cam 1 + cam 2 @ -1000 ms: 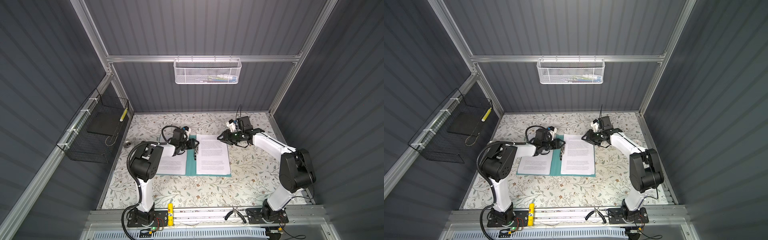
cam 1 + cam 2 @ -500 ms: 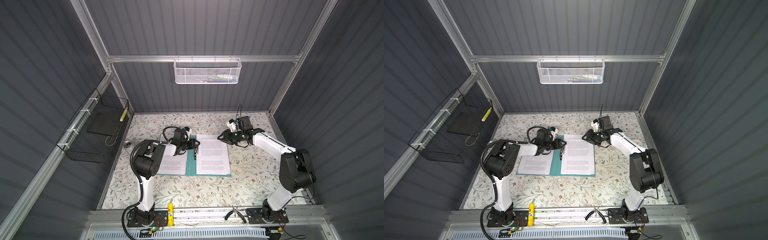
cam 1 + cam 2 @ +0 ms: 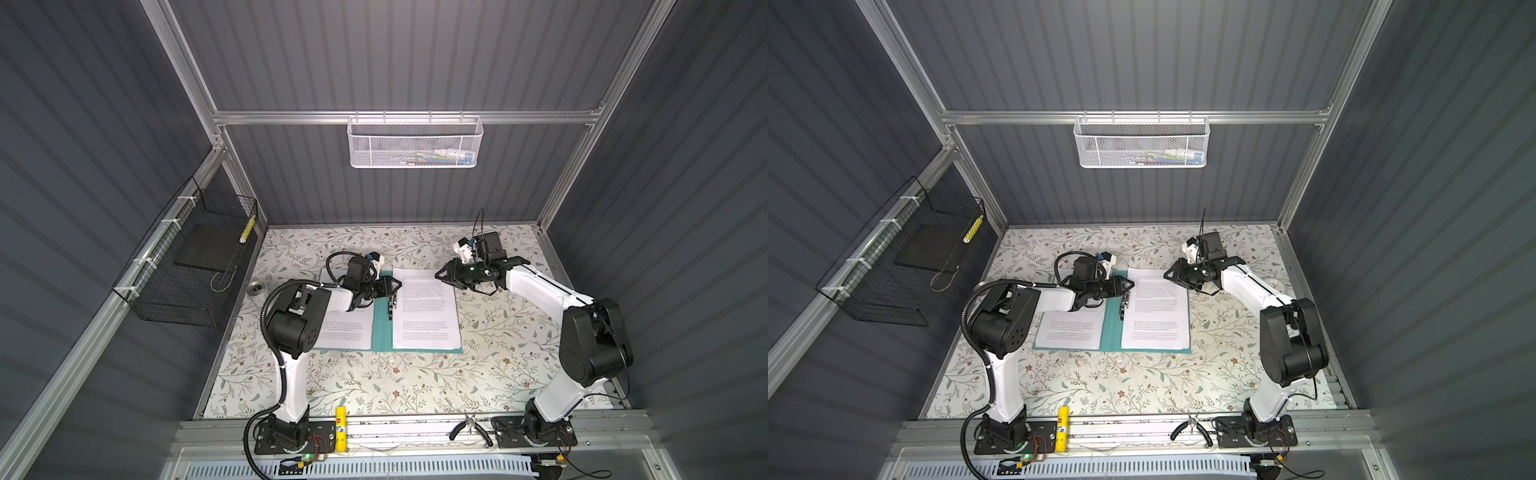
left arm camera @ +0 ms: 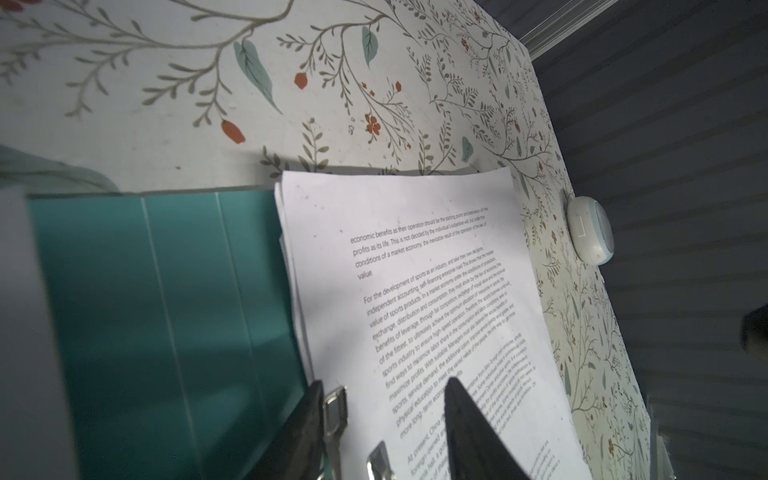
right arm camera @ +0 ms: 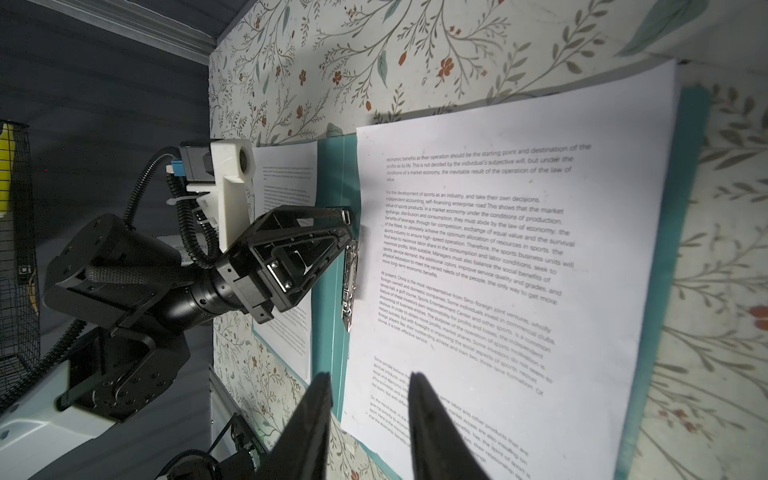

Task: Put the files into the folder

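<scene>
Open folder on the table, 2 grippers at its far end.
The teal folder [image 3: 382, 328] lies flat and open on the floral table [image 3: 374, 386]. The files [image 3: 426, 316] are stacked on its right half, with more on its left half: 2 piles, 1 on each side of the silver clip [image 3: 390, 305] by the spine. The left gripper [image 3: 397, 284] sits at the clip's far end, jaws parted astride it with paper showing between them, not clamped. The right gripper [image 5: 370, 376] hovers by the right pile's far corner, jaws apart and empty.
</scene>
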You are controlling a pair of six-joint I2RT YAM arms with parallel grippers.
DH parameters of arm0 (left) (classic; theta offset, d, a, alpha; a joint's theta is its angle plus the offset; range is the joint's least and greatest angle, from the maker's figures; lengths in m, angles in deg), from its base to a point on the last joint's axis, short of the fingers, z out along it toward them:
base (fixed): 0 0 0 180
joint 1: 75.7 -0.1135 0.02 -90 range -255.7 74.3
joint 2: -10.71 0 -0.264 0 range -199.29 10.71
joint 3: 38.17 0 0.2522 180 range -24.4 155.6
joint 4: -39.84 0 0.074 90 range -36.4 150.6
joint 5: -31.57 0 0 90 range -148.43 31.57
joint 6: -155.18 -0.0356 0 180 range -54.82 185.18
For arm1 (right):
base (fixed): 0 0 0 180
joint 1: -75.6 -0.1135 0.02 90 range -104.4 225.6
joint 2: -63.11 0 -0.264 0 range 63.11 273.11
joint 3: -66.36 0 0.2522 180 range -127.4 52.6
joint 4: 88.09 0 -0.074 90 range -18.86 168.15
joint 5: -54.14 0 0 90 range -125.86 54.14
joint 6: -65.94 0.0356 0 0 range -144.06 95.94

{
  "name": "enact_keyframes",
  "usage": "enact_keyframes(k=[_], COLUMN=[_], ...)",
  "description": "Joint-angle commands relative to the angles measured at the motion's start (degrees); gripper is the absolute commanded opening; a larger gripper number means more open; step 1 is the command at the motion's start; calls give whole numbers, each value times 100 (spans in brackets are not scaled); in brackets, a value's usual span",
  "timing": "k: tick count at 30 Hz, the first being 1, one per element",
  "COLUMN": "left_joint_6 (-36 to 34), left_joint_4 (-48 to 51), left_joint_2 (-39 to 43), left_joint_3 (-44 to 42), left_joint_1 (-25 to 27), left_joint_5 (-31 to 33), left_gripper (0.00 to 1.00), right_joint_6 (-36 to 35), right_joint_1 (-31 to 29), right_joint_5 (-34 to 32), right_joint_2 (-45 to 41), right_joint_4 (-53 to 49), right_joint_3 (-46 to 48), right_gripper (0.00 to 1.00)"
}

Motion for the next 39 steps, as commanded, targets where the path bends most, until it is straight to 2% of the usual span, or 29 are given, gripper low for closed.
enact_keyframes(k=[1, 17, 29, 35, 39], left_joint_6=[27, 159, 168, 73, -183], left_joint_4=[-119, -251, -139, 171, 863], left_joint_2=[177, 640, 1282, 1944, 2707], left_joint_3=[-89, -374, -940, -1244, -1361], left_joint_1=[-33, 2, 401, 460, 457], left_joint_5=[-140, -260, -103, 151, 737], left_gripper=[47, 46, 46, 46, 46], right_joint_6=[-27, 34, 77, 343, 493], right_joint_1=[-5, -4, -117, -344, -693], right_joint_5=[84, 161, 291, 236, 137], right_joint_2=[-52, 11, -50, -154, -106], right_joint_4=[3, 68, 73, 260, 176], right_joint_3=[3, 52, 154, 192, 80], right_gripper=[35, 34, 33, 33, 34])
